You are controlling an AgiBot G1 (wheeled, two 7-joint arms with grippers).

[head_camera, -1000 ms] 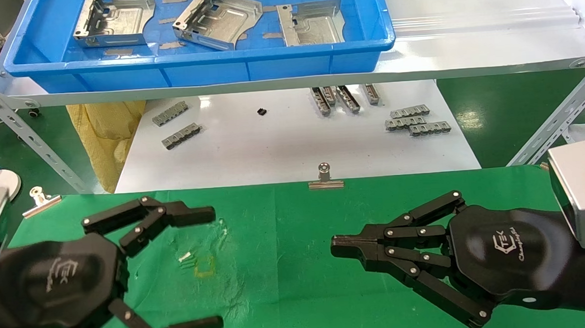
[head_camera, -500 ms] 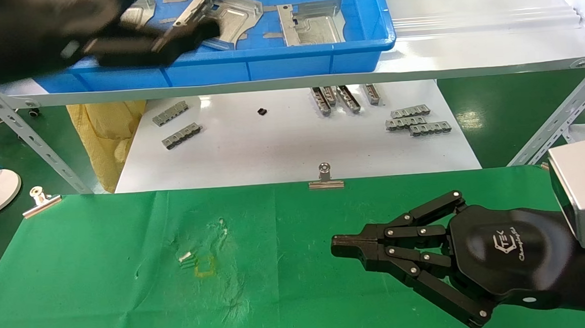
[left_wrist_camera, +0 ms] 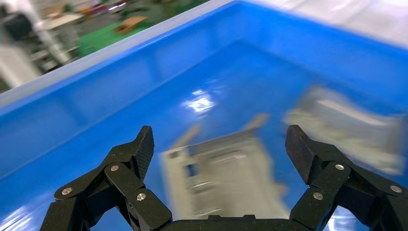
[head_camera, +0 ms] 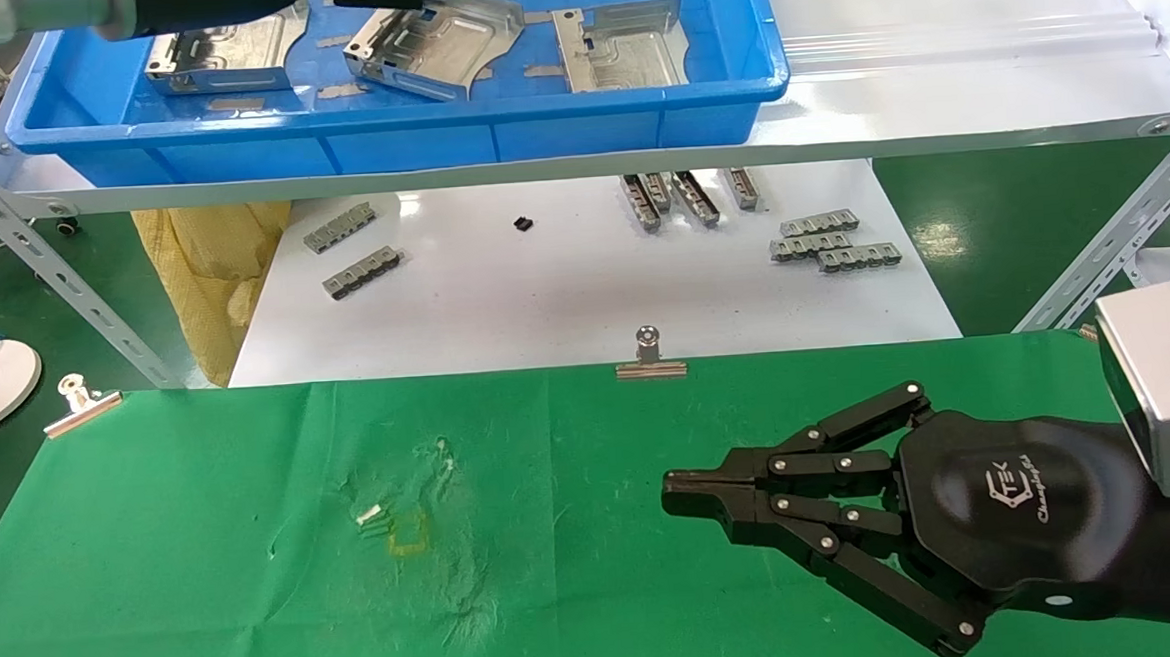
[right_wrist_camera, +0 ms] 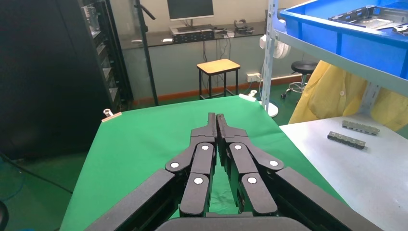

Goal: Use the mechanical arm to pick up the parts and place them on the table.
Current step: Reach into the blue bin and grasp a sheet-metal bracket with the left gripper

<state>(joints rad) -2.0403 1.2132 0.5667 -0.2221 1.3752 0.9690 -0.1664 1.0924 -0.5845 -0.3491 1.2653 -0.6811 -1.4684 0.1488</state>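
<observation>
Nearest, the right tool [head_camera: 676, 492] is held well above the green worktop [head_camera: 208, 589], its linked fingers [right_wrist_camera: 216, 126] pressed together with nothing between them, pointing toward the yellow mark [head_camera: 411, 538] on the cloth. Beyond the worktop's far edge, past the silver clip [head_camera: 651, 357] fastened there, lies the white board [head_camera: 543, 291] carrying small grey slotted strips [head_camera: 834, 245].

Above and behind the board, the blue bin [head_camera: 435, 136] sits on a white shelf [head_camera: 934, 100]. Three parts lie inside the bin. The part nearest the bin's left wall [head_camera: 230, 57] lies flat, its long axis along the bin's length. The middle part [head_camera: 450, 50] is turned at an angle, one corner aimed at the bin's front wall. The third part [head_camera: 621, 56], toward the bin's right wall, lies squarely, its folded flange on the side facing the middle part.

Farthest, the left tool [left_wrist_camera: 219, 149] hangs over the bin's interior, fingers [left_wrist_camera: 139, 149] spread wide and empty, directly above a blurred part [left_wrist_camera: 221, 178] lying between them on the bin floor.
</observation>
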